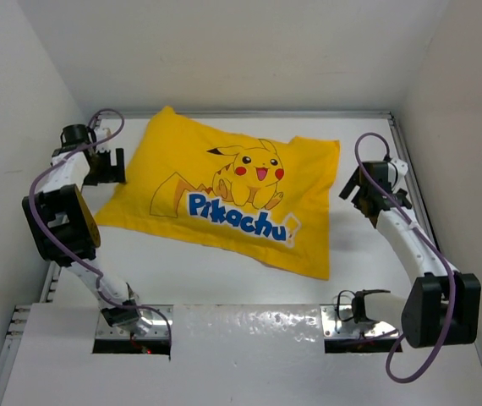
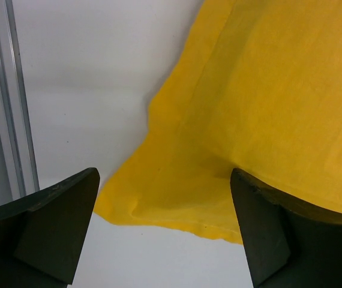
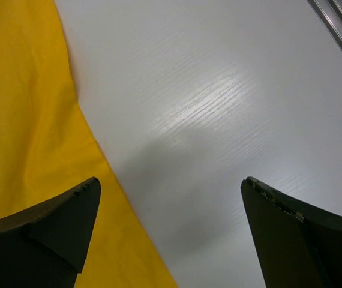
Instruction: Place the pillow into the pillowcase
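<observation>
Left gripper (image 2: 164, 180) and right gripper (image 3: 171, 183), both spread and empty, flank the plump yellow pillowcase (image 1: 232, 199): Pikachu print, blue lettering, on white table (image 1: 224, 275).

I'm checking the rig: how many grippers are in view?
2. The left gripper, open, over the pillowcase's left edge; the right gripper, open, at its right edge. None seems hidden.

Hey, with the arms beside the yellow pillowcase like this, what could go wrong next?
The left tool is open over a corner of the pillowcase; closing may pinch only thin cloth and drag it. The right tool is open mostly over bare table; closing there may miss the edge.
</observation>
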